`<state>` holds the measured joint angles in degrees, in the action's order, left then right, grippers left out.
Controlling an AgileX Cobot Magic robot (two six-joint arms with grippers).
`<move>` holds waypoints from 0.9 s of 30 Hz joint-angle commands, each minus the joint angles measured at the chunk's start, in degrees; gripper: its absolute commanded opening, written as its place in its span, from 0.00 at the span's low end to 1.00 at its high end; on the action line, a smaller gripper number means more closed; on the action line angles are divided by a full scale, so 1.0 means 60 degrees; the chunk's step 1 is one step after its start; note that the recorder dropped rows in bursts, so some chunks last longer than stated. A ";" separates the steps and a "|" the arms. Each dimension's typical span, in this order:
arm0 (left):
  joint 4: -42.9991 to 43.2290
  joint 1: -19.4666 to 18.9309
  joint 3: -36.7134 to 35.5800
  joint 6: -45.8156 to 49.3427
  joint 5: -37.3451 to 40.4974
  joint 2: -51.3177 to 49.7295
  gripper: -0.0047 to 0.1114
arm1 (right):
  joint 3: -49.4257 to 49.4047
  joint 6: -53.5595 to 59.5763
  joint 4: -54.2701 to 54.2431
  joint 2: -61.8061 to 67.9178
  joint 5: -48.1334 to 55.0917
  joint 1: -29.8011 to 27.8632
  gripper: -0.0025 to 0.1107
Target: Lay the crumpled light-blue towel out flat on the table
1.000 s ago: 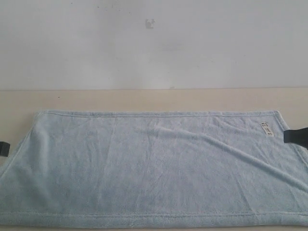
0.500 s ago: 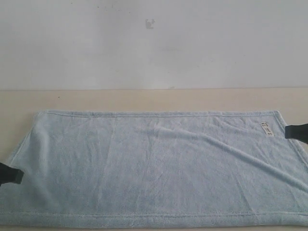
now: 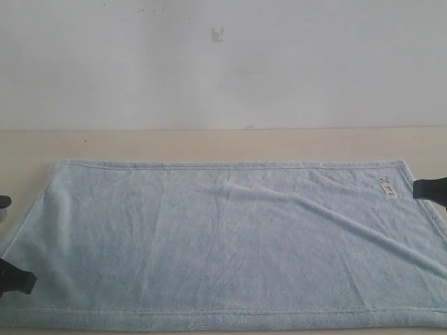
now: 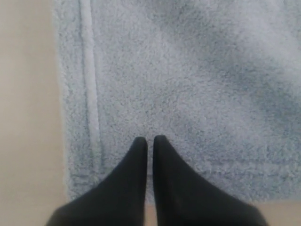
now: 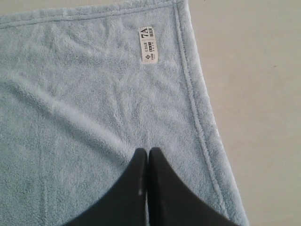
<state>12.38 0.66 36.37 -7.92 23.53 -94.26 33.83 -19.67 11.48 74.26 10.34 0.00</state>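
Observation:
The pale-blue towel (image 3: 230, 244) lies almost flat on the beige table (image 3: 209, 145), with shallow creases running across its middle. Its white tag (image 3: 387, 187) sits near the far right corner. My left gripper (image 3: 21, 278) is low at the towel's near left corner. In the left wrist view its black fingers (image 4: 150, 140) stand shut over the towel (image 4: 188, 84), beside the stitched hem, with nothing seen between them. My right gripper (image 3: 421, 189) is at the right edge, just beyond the tag. The right wrist view shows it (image 5: 148, 151) shut above the plush cloth (image 5: 84, 94), short of the tag (image 5: 147, 44).
A grey-white wall (image 3: 223, 63) rises behind the table. Bare tabletop shows beyond the towel's far edge, beside its hem (image 4: 23, 117) and past its right side (image 5: 258, 94). A small dark piece (image 3: 3, 202) pokes in at the exterior view's left edge.
My left gripper has come down toward the towel and closed. The right gripper has barely moved.

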 commanded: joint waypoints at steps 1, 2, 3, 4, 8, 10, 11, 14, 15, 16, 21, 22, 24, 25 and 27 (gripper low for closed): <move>0.0169 -0.0003 -0.0026 -0.0020 0.0328 -0.0324 0.08 | -0.0008 0.0012 0.0038 -0.0066 -0.0115 -0.0007 0.02; 0.0301 -0.0003 -0.0026 -0.0147 0.0460 -0.0393 0.08 | -0.0008 0.0012 0.0038 -0.0066 -0.0115 -0.0007 0.02; 0.0456 -0.0003 -0.0026 -0.0299 0.0587 -0.0439 0.08 | -0.0008 0.0012 0.0038 -0.0066 -0.0115 -0.0007 0.02; 0.0653 -0.0003 -0.0026 -0.0485 0.0765 -0.0522 0.08 | -0.0008 0.0012 0.0038 -0.0066 -0.0115 -0.0007 0.02; 0.1935 -0.0003 -0.0026 -0.1833 0.1831 -0.0694 0.08 | -0.0008 0.0012 0.0038 -0.0066 -0.0115 -0.0007 0.02; 0.2969 -0.0003 -0.0026 -0.3254 0.2246 -0.0672 0.08 | -0.0008 0.0012 -0.0052 -0.0066 -0.0114 -0.0007 0.02; 0.3366 -0.0003 -0.0026 -0.3716 0.2375 -0.0566 0.08 | -0.0008 0.0012 -0.0075 -0.0066 -0.0114 -0.0007 0.02; 0.3575 -0.0003 -0.0026 -0.3931 0.2340 -0.0276 0.08 | -0.0008 0.0012 -0.0075 -0.0066 -0.0173 -0.0007 0.02; 0.3558 -0.0003 -0.0026 -0.3931 0.2131 -0.0176 0.08 | -0.0008 0.0012 -0.0075 -0.0066 -0.0197 -0.0007 0.02; 0.3396 -0.0003 -0.0026 -0.3931 0.1875 -0.0012 0.08 | -0.0008 0.0012 -0.0075 -0.0066 -0.0239 -0.0007 0.02; 0.2396 0.0015 -0.0006 -0.3329 0.0385 0.1053 0.08 | -0.0008 0.0098 -0.0075 -0.0020 -0.0529 -0.0007 0.02; 0.2314 0.0015 -0.0006 -0.3201 0.0235 0.1276 0.08 | -0.0008 0.0134 -0.0075 0.0052 -0.0690 -0.0007 0.02; 0.2295 0.0015 0.0015 -0.3201 -0.0079 0.1678 0.08 | 0.0226 0.0405 -0.0075 0.0364 -0.1007 -0.0007 0.02; 0.2295 0.0015 0.0035 -0.3201 -0.0191 0.1834 0.08 | 0.0465 0.0566 -0.0075 0.0548 -0.0838 -0.0007 0.02; 0.2295 0.0015 0.0180 -0.3201 -0.0281 0.2022 0.08 | 0.1277 0.1173 -0.0075 0.1151 0.0000 0.0000 0.02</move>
<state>26.95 0.66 36.47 -27.42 23.41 -84.11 37.00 -16.44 11.06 77.80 7.37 0.00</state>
